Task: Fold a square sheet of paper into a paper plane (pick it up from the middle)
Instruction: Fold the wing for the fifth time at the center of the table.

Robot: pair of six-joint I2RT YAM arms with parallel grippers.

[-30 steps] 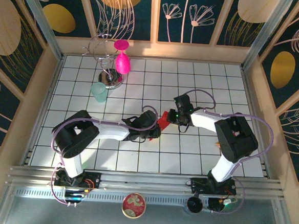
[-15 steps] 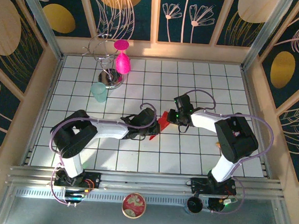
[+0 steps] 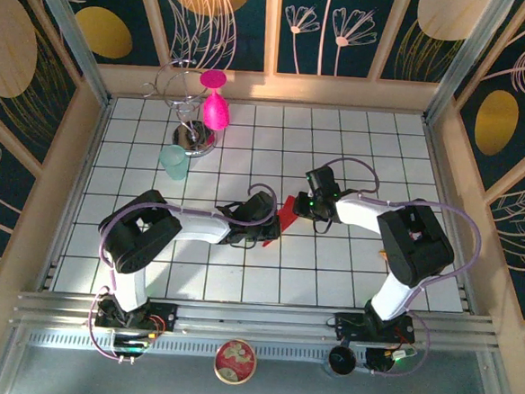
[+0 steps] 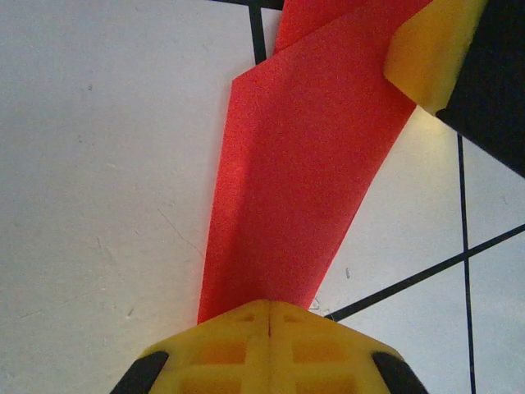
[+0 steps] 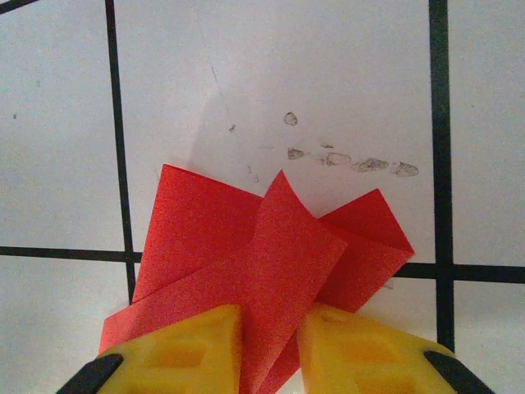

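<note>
The red sheet of paper (image 3: 286,215), folded into a narrow creased shape, lies mid-table between both grippers. My left gripper (image 3: 267,233) holds its near end. In the left wrist view the yellow fingers (image 4: 269,308) are pressed together, and the paper (image 4: 303,164) runs out from under them towards the right gripper's finger (image 4: 426,49). My right gripper (image 3: 300,207) has the far end. In the right wrist view its fingers (image 5: 275,320) are closed on a raised fold of the layered paper (image 5: 246,246).
A magenta goblet (image 3: 215,103), a wire stand (image 3: 190,133) and a pale green cup (image 3: 174,162) stand at the back left. A round tin (image 3: 235,361) sits below the table's near rail. Wooden walls ring the tiled table (image 3: 346,284).
My left gripper has shut fully on the paper's near end, and its arm has shifted slightly right. The right arm has stayed still.
</note>
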